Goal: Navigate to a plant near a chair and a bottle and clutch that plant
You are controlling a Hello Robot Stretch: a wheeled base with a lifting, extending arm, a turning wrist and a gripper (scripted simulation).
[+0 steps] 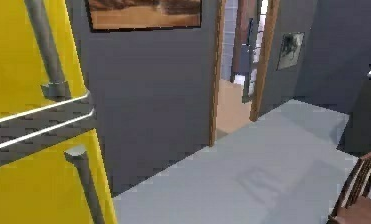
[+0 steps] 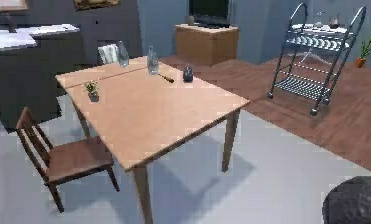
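The small green potted plant (image 2: 91, 90) sits on the wooden surface (image 2: 163, 110), near the brown wooden chair (image 2: 63, 152) and clear bottle (image 2: 152, 62). Found, I judge; approach and clutching remain. The pincer's state I cannot tell.

Grey walls (image 1: 153, 100); yellow fridge (image 1: 23, 60); wooden table (image 2: 163, 110); wire cart (image 2: 315, 42).

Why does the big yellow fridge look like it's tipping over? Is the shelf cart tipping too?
Forward view: the yellow fridge leans only in the picture, as upright edges do near a side; it stands straight. Arm side view: the metal cart slants the same way near the right edge; nothing is falling.
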